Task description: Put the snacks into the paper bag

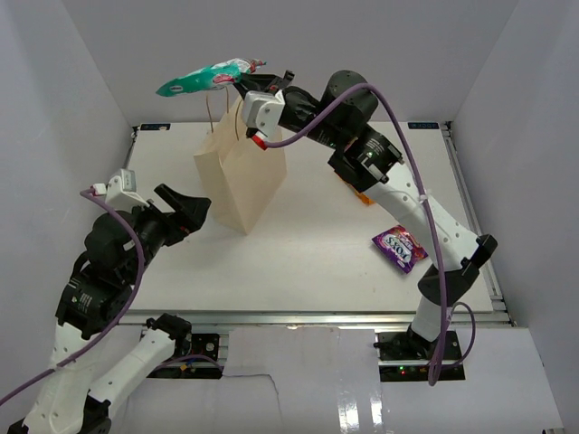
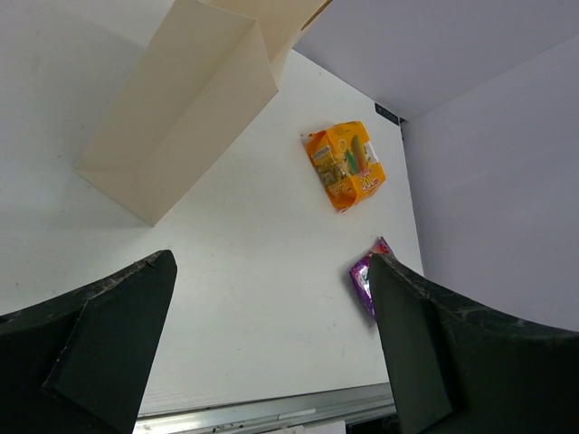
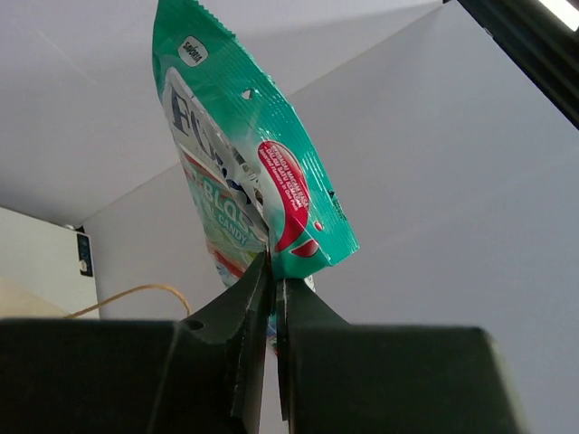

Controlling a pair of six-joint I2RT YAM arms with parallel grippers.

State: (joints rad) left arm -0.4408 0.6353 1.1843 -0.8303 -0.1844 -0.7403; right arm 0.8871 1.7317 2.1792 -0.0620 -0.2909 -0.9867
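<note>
Above a smooth white table (image 1: pixel 298 262) walled in white, a glossy teal packet (image 1: pixel 204 79) is pinched tight by the right gripper (image 1: pixel 238 82); the left gripper (image 1: pixel 193 208) is held spread wide, empty.

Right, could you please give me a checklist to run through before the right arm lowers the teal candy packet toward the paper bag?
1. Grip: the right pincer is shut on the teal candy bag, holding it by one edge: ok.
2. Target: the paper bag stands upright: ok.
3. Alignment: packet lined up over the bag's mouth: cannot tell; the arm hides the mouth from above.
4. Clearance: the left pincer is open and apart from the bag: ok.
5. Other snacks bagged: not ok; the purple candy bag and orange pack lie on the table.
</note>
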